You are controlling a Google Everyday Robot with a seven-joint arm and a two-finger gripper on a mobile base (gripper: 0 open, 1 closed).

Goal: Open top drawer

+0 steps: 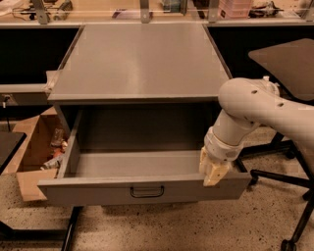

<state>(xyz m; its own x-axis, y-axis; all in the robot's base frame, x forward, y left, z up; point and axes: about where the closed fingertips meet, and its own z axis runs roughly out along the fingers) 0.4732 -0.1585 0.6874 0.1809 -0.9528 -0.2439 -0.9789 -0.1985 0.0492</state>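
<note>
The top drawer point(98, 188) of the grey metal cabinet point(140, 59) stands pulled far out toward the camera. Its deep grey box is bare inside. Its front panel carries a small dark centre pull handle point(146, 191). My gripper point(214, 171) hangs from the white arm point(255, 105) at the drawer's right front corner, its cream-coloured fingers resting over the top edge of the front panel. The lower drawers are hidden behind the open front panel.
An open cardboard box point(37, 147) with clutter sits on the floor to the left of the cabinet. An office chair base point(284, 171) and a dark seat point(287, 61) stand to the right. A bench with items point(147, 10) runs along the back.
</note>
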